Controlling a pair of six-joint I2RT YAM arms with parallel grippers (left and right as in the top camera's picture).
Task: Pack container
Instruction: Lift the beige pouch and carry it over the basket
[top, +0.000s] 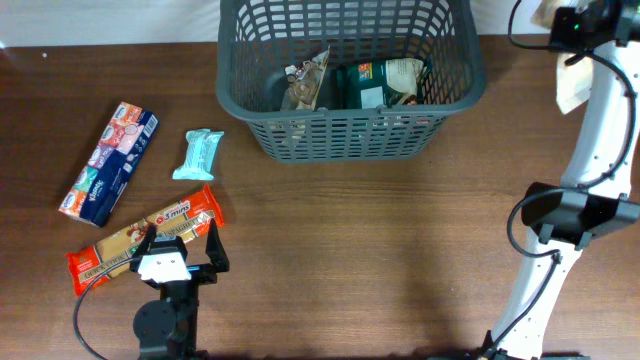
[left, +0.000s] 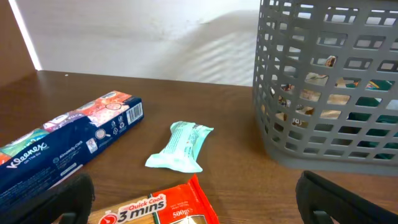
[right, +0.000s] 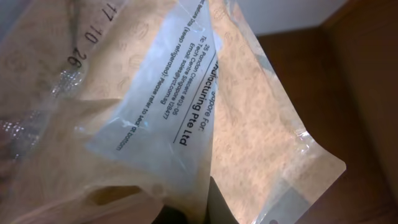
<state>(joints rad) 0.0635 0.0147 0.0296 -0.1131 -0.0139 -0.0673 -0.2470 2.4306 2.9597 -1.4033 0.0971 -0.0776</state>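
The dark grey lattice container (top: 345, 135) stands at the back middle and holds several snack packs (top: 380, 82); it also shows in the left wrist view (left: 323, 143). My left gripper (top: 182, 243) (left: 199, 208) is open, its fingers well above a red pasta pack (top: 140, 240) (left: 168, 208) marked "Quick Cook 3 mins". My right gripper (top: 567, 52) (right: 193, 211) is shut on a beige pouch with a clear panel (top: 572, 88) (right: 186, 99) and holds it in the air, right of the container.
A small teal pack (top: 198, 154) (left: 180, 147) lies between the pasta pack and the container. A blue Kleenex pack (top: 110, 162) (left: 68, 146) lies at the left. The right arm's base (top: 570, 215) stands at the right.
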